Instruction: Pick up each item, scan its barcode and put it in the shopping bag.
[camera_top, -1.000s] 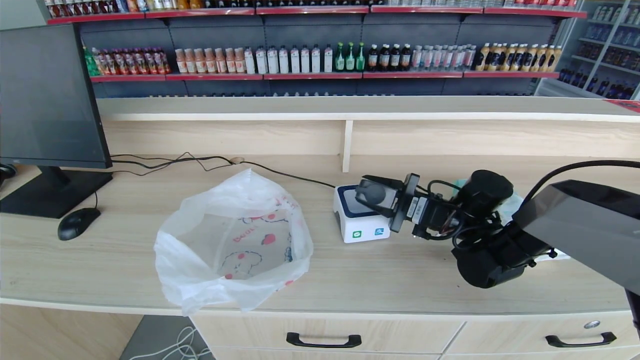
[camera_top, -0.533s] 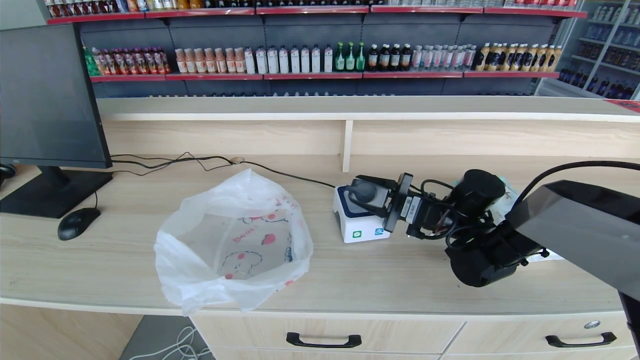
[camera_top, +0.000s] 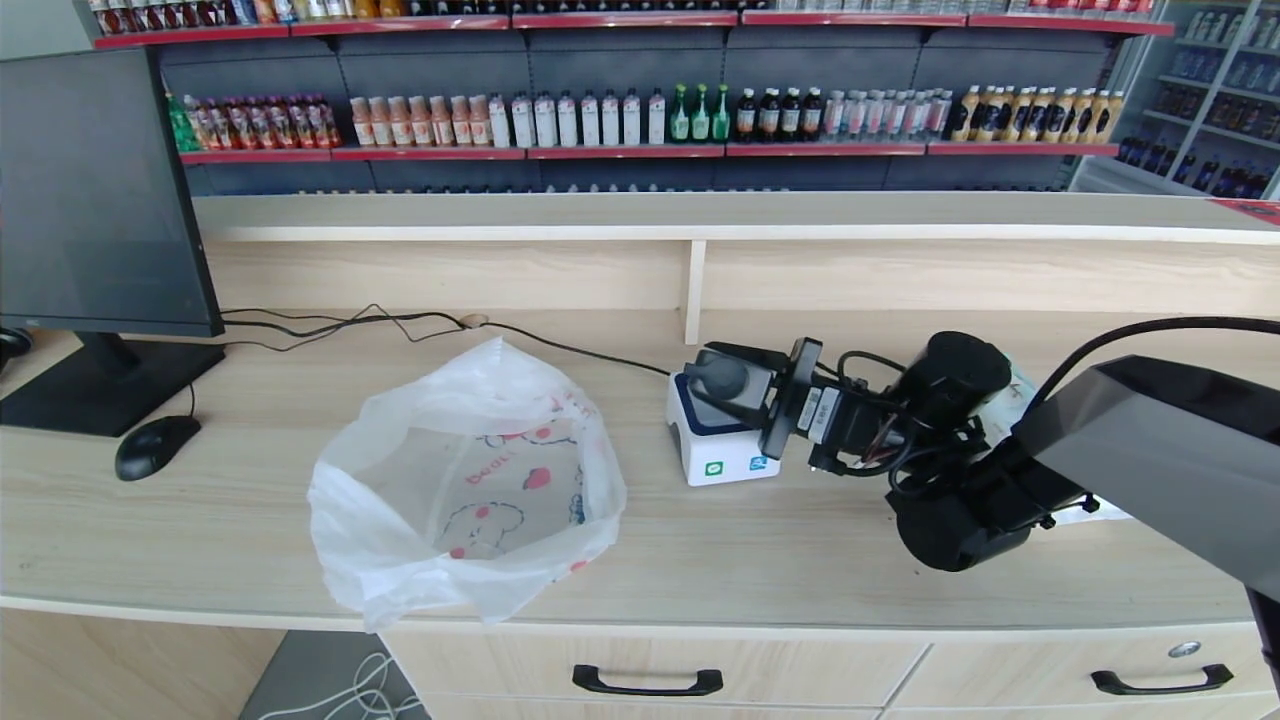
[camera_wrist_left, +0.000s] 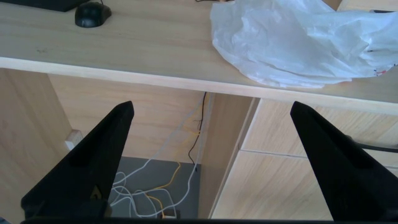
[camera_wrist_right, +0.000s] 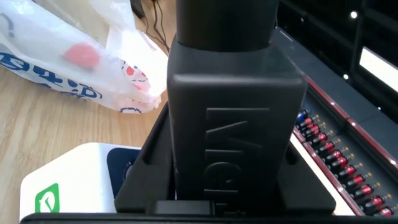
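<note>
The likeliest failure is a missed read: the dark grey, boxy plastic item (camera_wrist_right: 233, 124) may turn its barcode away from the window, since which face carries the code cannot be seen. It could also dip and knock the white box-shaped scanner with the blue top (camera_top: 715, 450), which sits directly beneath the right gripper (camera_top: 715, 378). That gripper is clamped narrowly on the item's sides, holding it just over the scanner. The translucent white plastic shopping bag (camera_top: 470, 480) lies open beyond its fingertips. The left gripper (camera_wrist_left: 211, 107) is spread wide, empty, low by the counter front.
</note>
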